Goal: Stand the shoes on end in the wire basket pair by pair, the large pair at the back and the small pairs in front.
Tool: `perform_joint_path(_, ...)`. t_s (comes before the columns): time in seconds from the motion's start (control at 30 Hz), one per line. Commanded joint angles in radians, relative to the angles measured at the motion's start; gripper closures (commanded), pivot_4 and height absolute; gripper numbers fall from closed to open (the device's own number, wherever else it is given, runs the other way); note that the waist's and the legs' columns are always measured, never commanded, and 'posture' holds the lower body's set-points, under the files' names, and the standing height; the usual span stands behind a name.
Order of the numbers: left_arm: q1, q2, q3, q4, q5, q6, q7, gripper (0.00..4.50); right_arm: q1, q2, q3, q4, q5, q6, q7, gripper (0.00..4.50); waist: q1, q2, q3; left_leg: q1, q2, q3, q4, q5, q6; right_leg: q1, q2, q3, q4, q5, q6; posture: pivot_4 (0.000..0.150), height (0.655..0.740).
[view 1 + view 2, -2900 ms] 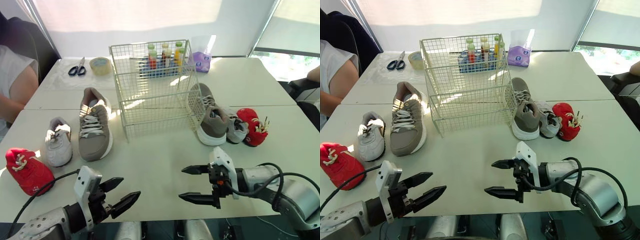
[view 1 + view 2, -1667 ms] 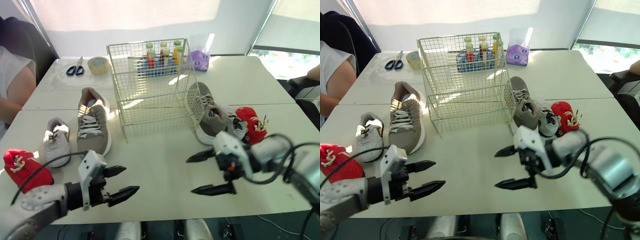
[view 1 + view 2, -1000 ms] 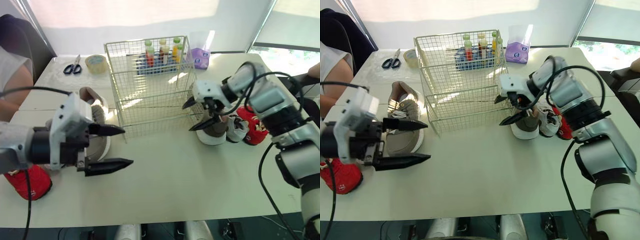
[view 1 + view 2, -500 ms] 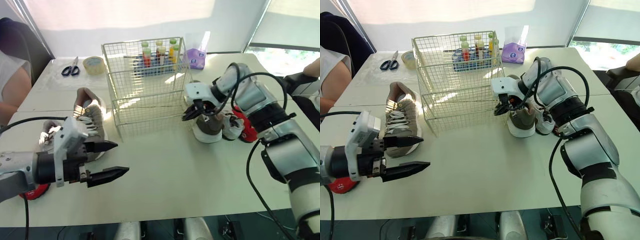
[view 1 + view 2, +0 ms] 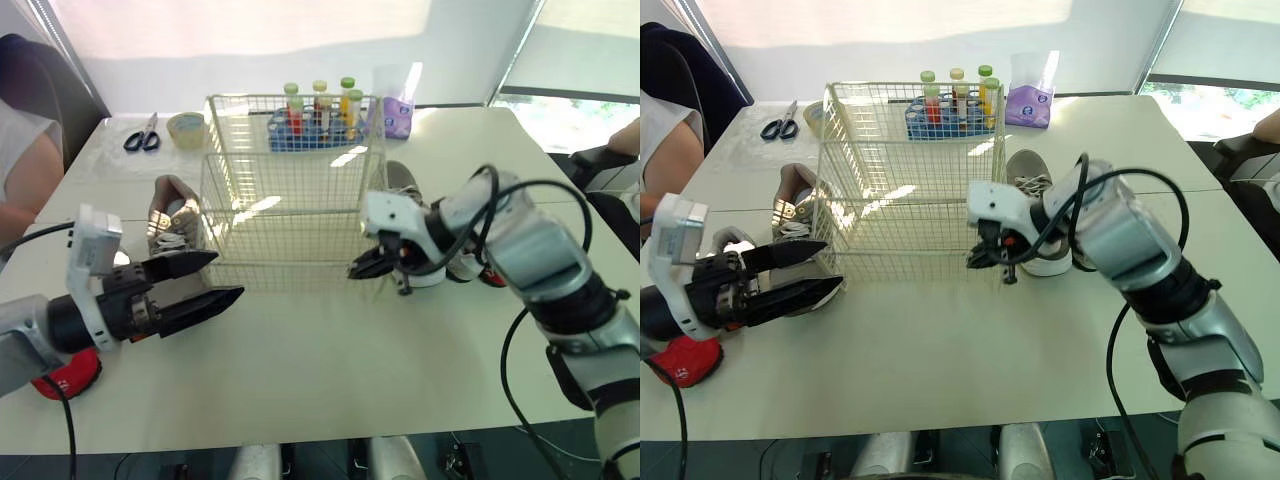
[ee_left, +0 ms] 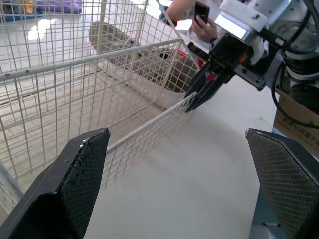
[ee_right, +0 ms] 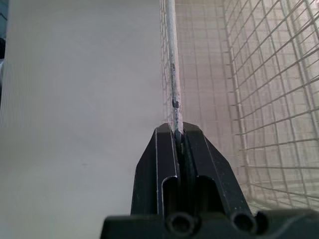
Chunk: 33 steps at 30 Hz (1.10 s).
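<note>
The white wire basket [image 5: 283, 236] stands mid-table with no shoes in it. My right gripper [image 5: 361, 271] is shut on the wire at its lower front right corner, and its fingers [image 7: 197, 149] pinch the thin wire [image 7: 173, 84]. My left gripper [image 5: 228, 275] hangs open at the basket's front left corner, with nothing between its fingers [image 6: 75, 174]. One large grey shoe [image 5: 168, 207] lies left of the basket, the other [image 5: 1032, 190] to its right. A red shoe [image 5: 62, 375] lies at the far left. A small grey shoe [image 5: 462, 268] shows behind my right arm.
Scissors [image 5: 140, 135] and a tape roll [image 5: 185, 125] lie at the back left. A rack of bottles [image 5: 320, 108] and a purple pack [image 5: 397, 115] stand behind the basket. A person [image 5: 25, 170] sits at the table's left edge.
My right gripper went from open near the right-hand shoes to shut on the basket's corner wire, higher up. My left gripper moved up to the basket's front left corner.
</note>
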Motion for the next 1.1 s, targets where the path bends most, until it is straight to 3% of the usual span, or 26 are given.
perform_joint_path(0.03,-0.006,-0.008,-0.002,0.0,0.017,-0.028,-0.02,0.0,-0.001,0.025,-0.051,-0.045,0.032,-0.011,-0.075,4.45,-0.001,0.0,0.0,0.001,0.0,0.0,0.0,0.0,0.0,0.0,0.0,0.0,0.0,0.0,0.0,0.15,0.74)
perform_joint_path(0.17,-0.004,-0.019,-0.017,0.0,0.035,-0.037,-0.033,0.0,0.019,0.027,-0.081,-0.072,0.095,-0.016,-0.1,3.15,0.002,0.0,0.0,0.001,0.001,-0.001,0.0,0.0,0.0,0.001,0.002,0.0,0.001,0.0,0.0,0.15,0.74)
perform_joint_path(0.27,-0.011,-0.025,-0.031,0.002,0.048,-0.043,-0.047,0.0,-0.015,0.018,-0.158,-0.066,0.177,0.03,-0.098,1.63,0.002,0.0,0.0,0.001,0.0,-0.001,0.0,0.0,0.0,0.001,0.001,0.0,0.001,0.0,0.0,0.15,0.74)
perform_joint_path(0.4,-0.04,-0.039,-0.069,0.006,0.068,-0.056,-0.052,0.0,-0.082,-0.017,-0.333,0.02,0.29,0.027,-0.09,1.63,0.003,-0.001,0.0,0.001,0.0,-0.001,0.0,0.0,0.0,0.001,0.001,0.0,0.001,0.0,0.0,0.15,0.74)
perform_joint_path(0.5,-0.158,-0.127,-0.132,0.021,0.126,-0.132,0.069,0.0,-0.175,-0.013,-0.551,0.172,0.378,0.072,-0.176,1.63,0.008,0.0,0.0,0.002,0.0,-0.001,0.001,0.0,0.001,0.003,0.001,0.0,0.0,0.0,-0.001,0.15,0.74)
perform_joint_path(0.57,-0.262,-0.221,-0.192,0.022,0.13,-0.172,0.19,0.0,-0.153,0.009,-0.695,0.226,0.358,0.044,-0.33,1.63,0.018,-0.004,-0.002,0.003,0.0,-0.002,0.001,0.0,0.001,0.004,0.001,0.0,0.0,0.001,-0.001,0.15,0.74)
perform_joint_path(0.67,-0.307,-0.285,-0.283,-0.028,0.101,-0.159,0.262,0.0,-0.02,0.132,-0.888,0.142,0.377,0.05,-0.541,0.32,0.024,-0.011,-0.007,0.008,0.0,-0.002,0.0,-0.001,0.003,0.01,0.001,0.001,-0.001,0.002,0.002,0.15,0.74)
perform_joint_path(0.7,-0.312,-0.297,-0.316,-0.049,0.097,-0.15,0.281,0.0,0.065,0.158,-0.909,0.079,0.375,0.036,-0.573,0.08,0.025,-0.012,-0.008,0.01,0.0,-0.001,0.0,-0.001,0.003,0.012,0.001,0.001,-0.001,0.002,0.002,0.15,0.74)
perform_joint_path(0.83,-0.325,-0.296,-0.413,-0.12,0.079,-0.126,0.318,0.0,0.303,0.29,-0.987,-0.102,0.328,-0.018,-0.8,0.08,0.025,-0.006,-0.005,0.012,-0.001,0.001,-0.001,-0.002,0.004,0.013,-0.002,0.003,-0.001,0.002,0.003,0.15,0.74)
perform_joint_path(0.93,-0.319,-0.276,-0.446,-0.139,0.041,-0.111,0.316,0.0,0.49,0.368,-0.932,-0.248,0.32,-0.017,-0.889,0.08,0.025,-0.004,-0.005,0.012,0.0,0.001,-0.001,-0.002,0.004,0.012,0.0,0.003,0.001,0.002,0.003,0.15,0.74)
perform_joint_path(1.1,-0.264,-0.191,-0.493,-0.188,0.105,-0.089,0.214,0.0,0.647,0.457,-0.819,-0.328,0.312,-0.057,-0.98,0.08,0.014,-0.002,-0.005,0.014,0.002,0.0,-0.002,-0.001,0.002,0.012,0.004,0.003,0.0,0.0,0.0,0.15,0.74)
